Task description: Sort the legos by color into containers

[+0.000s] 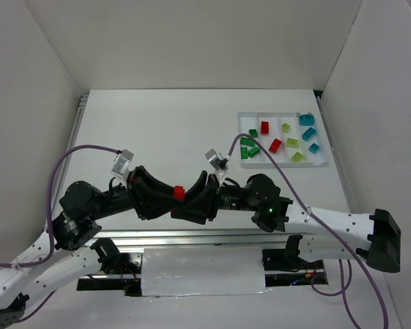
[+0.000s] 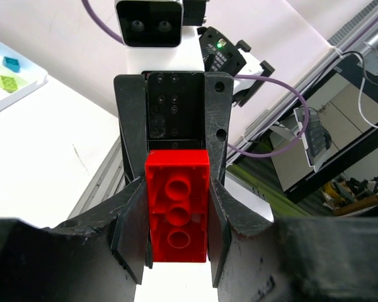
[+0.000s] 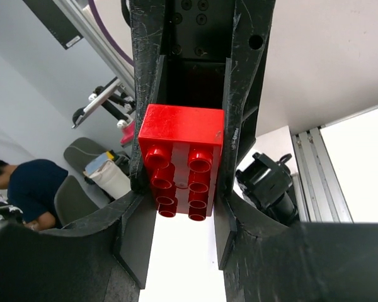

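A red lego (image 1: 179,191) hangs above the table's near middle, between my two grippers, which meet nose to nose. My left gripper (image 1: 170,195) is shut on one end, and its view shows the hollow underside of the red lego (image 2: 176,214) pinched between the fingers. My right gripper (image 1: 189,197) has its pads against the sides of the other end, where the red lego (image 3: 181,160) shows its studs. The containers are the compartments of a white tray (image 1: 281,114) at the far right. They hold green legos (image 1: 250,147), red legos (image 1: 265,127), yellow-green legos (image 1: 292,142) and teal legos (image 1: 306,119).
A corner of the tray (image 2: 19,88) shows at the left wrist view's upper left. White walls close the table in on three sides. A metal rail runs along the near edge by the arm bases (image 1: 198,236). Purple cables loop over both arms.
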Tool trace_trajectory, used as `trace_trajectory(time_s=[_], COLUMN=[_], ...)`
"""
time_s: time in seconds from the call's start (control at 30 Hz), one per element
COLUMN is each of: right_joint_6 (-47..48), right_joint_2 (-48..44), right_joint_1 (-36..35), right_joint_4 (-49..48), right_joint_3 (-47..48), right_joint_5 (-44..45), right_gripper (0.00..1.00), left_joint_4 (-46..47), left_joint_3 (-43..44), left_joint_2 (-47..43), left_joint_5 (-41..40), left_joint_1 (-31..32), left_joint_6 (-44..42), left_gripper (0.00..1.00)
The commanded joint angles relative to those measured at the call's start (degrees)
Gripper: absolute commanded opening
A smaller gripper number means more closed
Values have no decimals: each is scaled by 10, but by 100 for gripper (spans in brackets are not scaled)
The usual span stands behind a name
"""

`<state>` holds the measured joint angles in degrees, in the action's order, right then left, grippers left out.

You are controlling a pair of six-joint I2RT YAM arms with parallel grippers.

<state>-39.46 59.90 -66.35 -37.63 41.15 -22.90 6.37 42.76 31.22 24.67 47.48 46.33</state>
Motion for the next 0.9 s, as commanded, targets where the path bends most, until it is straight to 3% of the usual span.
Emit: trace_trajectory(time_s=[0.0,0.03,0.1,0.17,0.43,0.57,0.6,0.7,0.87], right_joint_6=[15,15,18,20,43,51,48,21,-16], right_joint_2=[-8,-11,-13,-15,-21,-29,-29,-28,-34], right_joint_1=[-1,-1,-1,0,0,23,33,103,272], right_joint_4=[-12,-11,-6,0,62,183,212,338,446], right_joint_3=[17,14,11,8,-7,11,26,47,56], right_joint_5=[-1,-4,-7,-4,44,131,146,171,186], right_gripper=[0,0,0,0,0,0,0,0,0], left_joint_4=[-33,-38,-49,-59,-163,-282,-311,-403,-477], left_joint_3=[23,25,29,35,87,130,136,147,117], left_joint_2=[-18,-22,-26,-32,-34,-32,-31,-30,-41], left_joint_5=[-34,-41,-48,-65,-151,-277,-342,-444,-517], left_joint_1=[2,2,2,2,2,2,2,2,2], left_joint_6=[-30,-35,-39,-42,-69,-89,-93,-105,-133], left_gripper=[15,22,68,97,100,100,100,100,100])
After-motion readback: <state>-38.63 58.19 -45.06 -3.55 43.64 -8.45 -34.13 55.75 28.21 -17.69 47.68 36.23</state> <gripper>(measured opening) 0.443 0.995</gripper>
